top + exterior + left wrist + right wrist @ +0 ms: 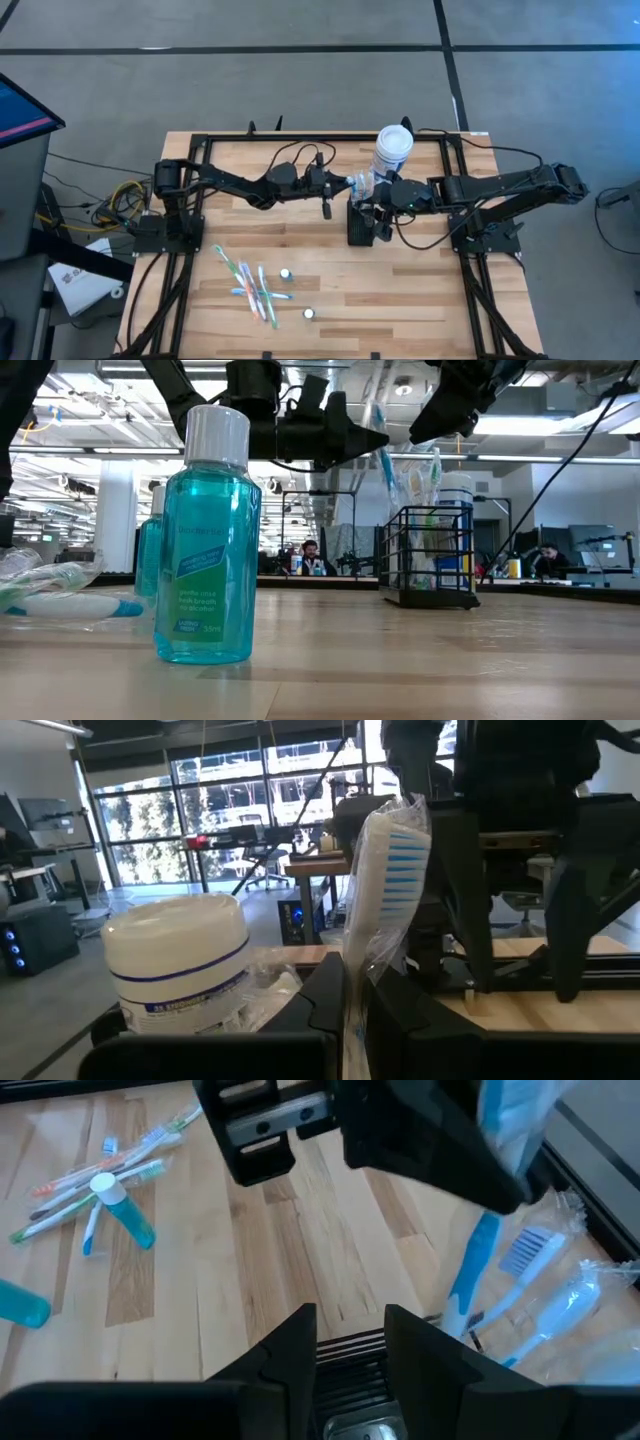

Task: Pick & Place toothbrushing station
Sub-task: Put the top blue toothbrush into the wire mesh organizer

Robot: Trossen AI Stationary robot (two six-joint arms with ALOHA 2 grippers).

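Already, the toothbrushing station (359, 222) stands upright mid-table beside the white canister (393, 150), with wrapped brushes inside. A wrapped toothbrush (385, 885) is clamped in the left gripper (345, 183) above it; more brushes (250, 285) remain unplaced. The right gripper (348, 1342) is spread open over it. The caddy's slots are hardly discernible.

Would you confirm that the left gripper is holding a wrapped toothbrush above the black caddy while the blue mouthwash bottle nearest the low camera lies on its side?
Not quite: the mouthwash bottle stands upright on the table, white cap on top, as the low view shows. The rest holds: the left gripper is shut on a wrapped toothbrush above the black caddy.
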